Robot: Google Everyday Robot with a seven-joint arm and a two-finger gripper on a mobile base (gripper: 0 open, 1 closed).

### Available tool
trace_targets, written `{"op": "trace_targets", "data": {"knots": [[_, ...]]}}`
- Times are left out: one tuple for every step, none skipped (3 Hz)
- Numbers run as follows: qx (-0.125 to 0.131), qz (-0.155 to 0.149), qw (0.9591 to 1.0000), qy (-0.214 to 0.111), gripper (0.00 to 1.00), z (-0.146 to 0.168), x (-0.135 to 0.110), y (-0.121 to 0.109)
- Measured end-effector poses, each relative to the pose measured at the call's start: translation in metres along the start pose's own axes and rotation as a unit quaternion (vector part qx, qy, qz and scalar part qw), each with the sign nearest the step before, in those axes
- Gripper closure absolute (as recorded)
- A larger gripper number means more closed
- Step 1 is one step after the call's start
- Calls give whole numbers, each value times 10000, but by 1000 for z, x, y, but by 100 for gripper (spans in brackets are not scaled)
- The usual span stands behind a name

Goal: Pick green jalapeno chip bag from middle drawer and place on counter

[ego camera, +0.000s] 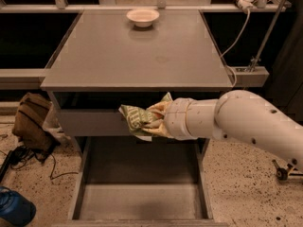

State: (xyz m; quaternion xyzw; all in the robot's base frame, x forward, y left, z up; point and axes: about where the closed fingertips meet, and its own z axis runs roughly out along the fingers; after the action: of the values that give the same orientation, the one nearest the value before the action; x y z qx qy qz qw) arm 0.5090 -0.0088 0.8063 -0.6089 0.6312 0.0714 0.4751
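My gripper (150, 121) is shut on the green jalapeno chip bag (136, 118), a crinkled green bag with pale lettering. It holds the bag in the air in front of the cabinet, above the open middle drawer (137, 183) and just below the front edge of the counter (137, 51). The drawer floor is bare. My white arm reaches in from the right and hides the right end of the bag.
A white bowl (143, 17) stands at the back of the counter. A brown bag (32, 122) and cables lie on the floor at the left. A blue object (14, 208) sits at the bottom left. A cable hangs at the right.
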Motion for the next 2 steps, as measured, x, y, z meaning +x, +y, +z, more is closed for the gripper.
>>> {"op": "trace_targets", "data": {"knots": [[131,-401,9990,122,100,-9,-18,-25],[354,-1125,9925,316,100,-34,-62,-76]]}}
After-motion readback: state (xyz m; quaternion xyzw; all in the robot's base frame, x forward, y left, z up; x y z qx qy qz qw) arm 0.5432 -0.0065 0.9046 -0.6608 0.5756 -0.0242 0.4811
